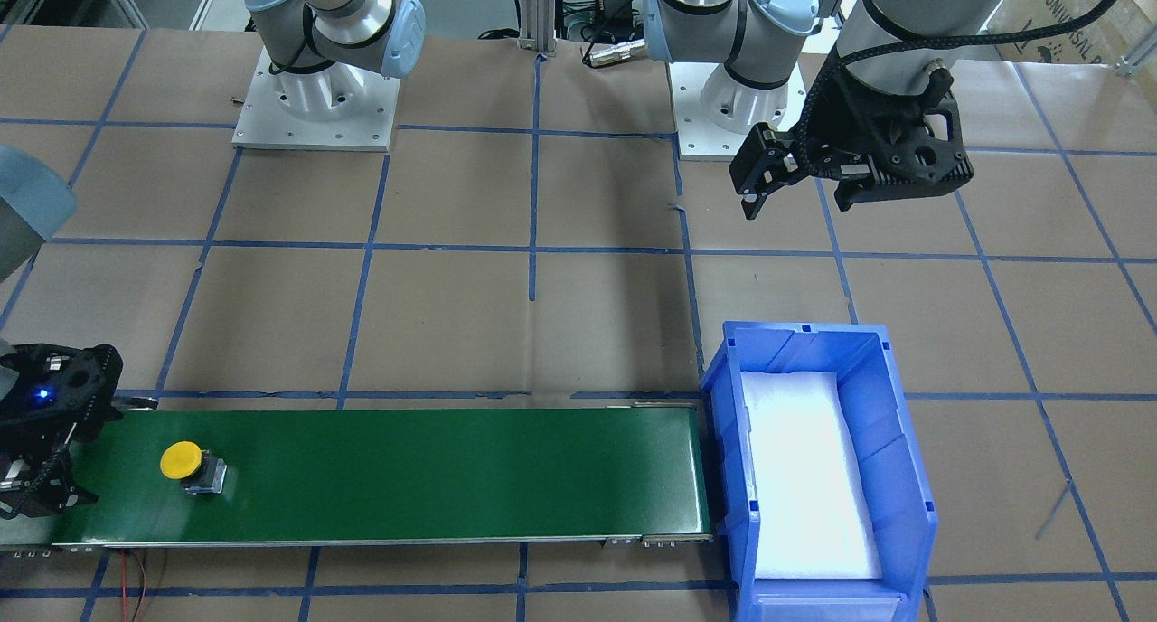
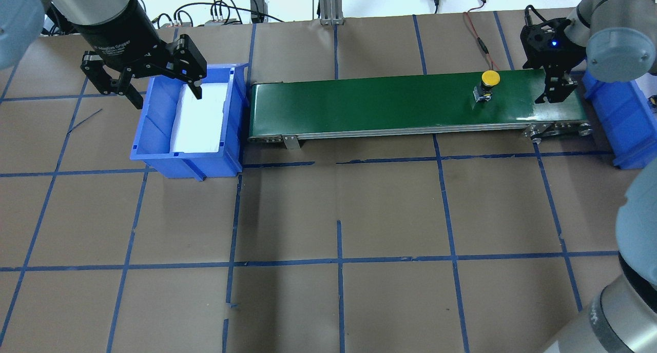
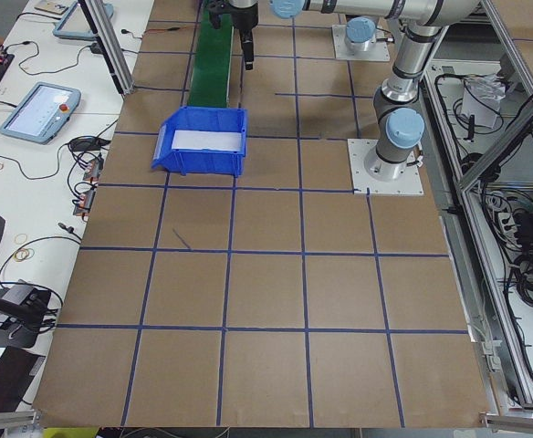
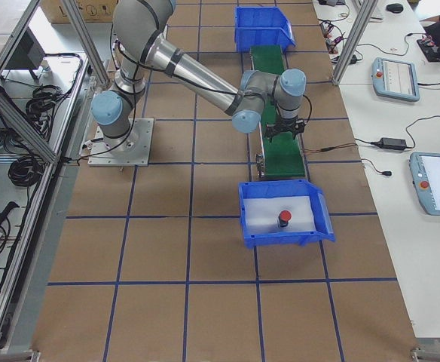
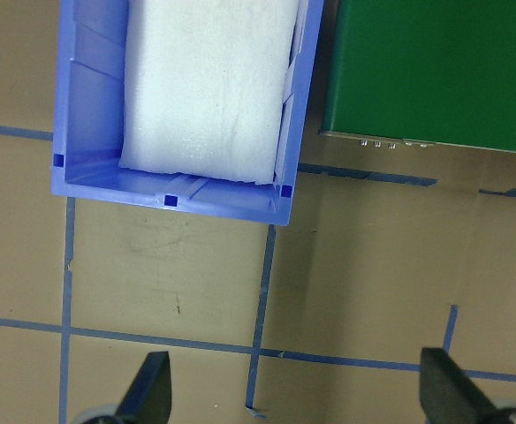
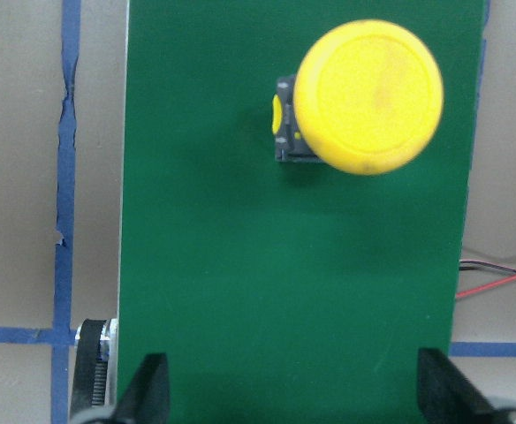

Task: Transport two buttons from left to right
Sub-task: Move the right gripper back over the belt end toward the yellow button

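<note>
Right gripper [image 6: 295, 393] spread wide, empty, over belt [image 6: 240, 265] end. Yellow button [image 6: 368, 97] on belt just ahead, near its edge. Red button [image 4: 284, 219] in bin [image 4: 322, 226]. I fear a pinch on the round cap slips, knocking it overboard.

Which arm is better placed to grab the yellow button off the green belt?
Probably the right. The right tool hangs open over the end of the belt, beside the yellow button. The left tool is far off, open by the blue bin at the other end.
</note>
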Motion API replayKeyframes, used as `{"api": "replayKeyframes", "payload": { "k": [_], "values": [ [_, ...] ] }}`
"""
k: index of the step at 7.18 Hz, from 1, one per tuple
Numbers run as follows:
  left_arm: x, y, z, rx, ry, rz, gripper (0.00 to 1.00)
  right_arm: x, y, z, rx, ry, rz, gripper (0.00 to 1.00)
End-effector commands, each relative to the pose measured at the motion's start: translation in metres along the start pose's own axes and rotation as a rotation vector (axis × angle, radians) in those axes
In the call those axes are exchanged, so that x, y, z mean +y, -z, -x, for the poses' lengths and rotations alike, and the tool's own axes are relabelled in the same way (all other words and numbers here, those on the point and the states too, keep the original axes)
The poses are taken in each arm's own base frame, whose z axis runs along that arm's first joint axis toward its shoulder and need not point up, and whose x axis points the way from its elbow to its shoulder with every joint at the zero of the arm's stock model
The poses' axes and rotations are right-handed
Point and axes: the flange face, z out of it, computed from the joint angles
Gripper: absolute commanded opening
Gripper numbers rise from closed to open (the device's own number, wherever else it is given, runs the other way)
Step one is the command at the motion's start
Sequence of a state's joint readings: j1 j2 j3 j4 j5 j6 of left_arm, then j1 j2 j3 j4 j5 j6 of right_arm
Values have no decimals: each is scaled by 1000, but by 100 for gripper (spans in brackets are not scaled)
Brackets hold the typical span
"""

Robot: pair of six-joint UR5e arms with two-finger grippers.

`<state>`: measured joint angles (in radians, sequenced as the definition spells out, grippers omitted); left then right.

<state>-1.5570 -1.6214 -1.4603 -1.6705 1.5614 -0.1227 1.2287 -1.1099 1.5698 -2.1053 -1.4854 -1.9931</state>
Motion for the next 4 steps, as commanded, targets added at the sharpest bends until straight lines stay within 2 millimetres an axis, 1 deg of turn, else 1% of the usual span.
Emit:
{"api": "replayKeyframes", "payload": {
  "k": [1,2,3,4],
  "values": [
    [0,0,0,0,0,0,100,-1,-2,0,0,-10,-12,100],
    [0,-2,-1,-1,-1,3,100,-4,-4,0,6,-27,-39,100],
    [0,-2,-1,-1,-2,3,100,-10,-1,-2,33,-28,-101,100],
    [1,-2,-1,-1,-1,5,99,-12,-7,-3,32,-20,-124,100]
  ]
}}
